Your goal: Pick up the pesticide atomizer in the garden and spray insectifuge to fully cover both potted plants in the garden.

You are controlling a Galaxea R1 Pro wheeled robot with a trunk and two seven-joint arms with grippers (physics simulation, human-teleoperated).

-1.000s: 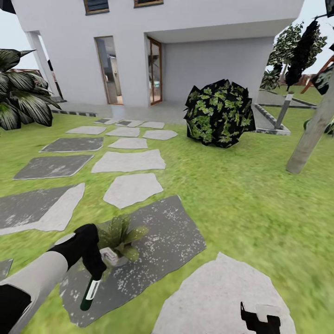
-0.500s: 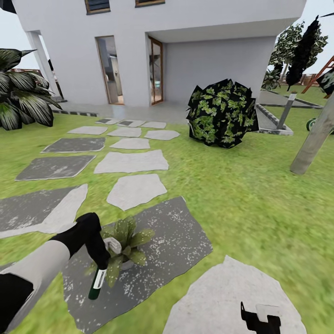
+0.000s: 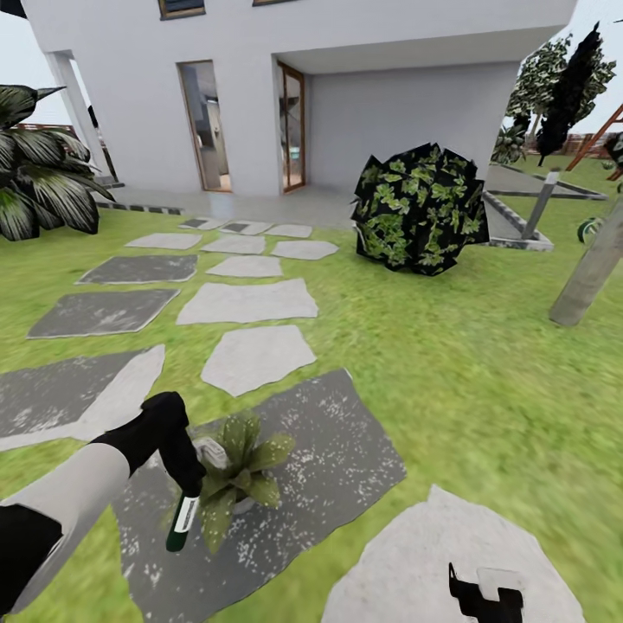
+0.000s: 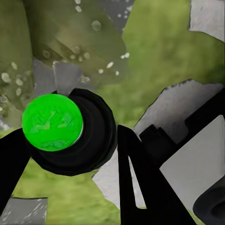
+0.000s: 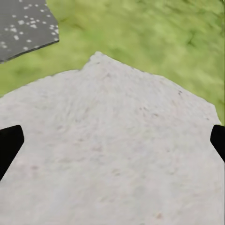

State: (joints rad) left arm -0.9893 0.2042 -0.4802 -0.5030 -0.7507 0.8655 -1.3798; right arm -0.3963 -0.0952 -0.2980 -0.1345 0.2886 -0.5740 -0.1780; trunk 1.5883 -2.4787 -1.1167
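Black left gripper [image 3: 183, 491] jaws clamp the pesticide atomizer [image 3: 181, 525]; right gripper [image 5: 112, 140] jaws spread wide

A white house [image 3: 260, 95] with two glazed doors [image 3: 290, 130] stood behind the lawn, a dark leafy bush [image 3: 420, 212] beside its porch, a striped-leaf plant [image 3: 39, 173] at the lawn's left edge and a leaning trunk [image 3: 593, 268] at its right

- No legible text, brand, number or sign.
- White label band on the pesticide atomizer [image 3: 183, 522]: too small and blurred to read.
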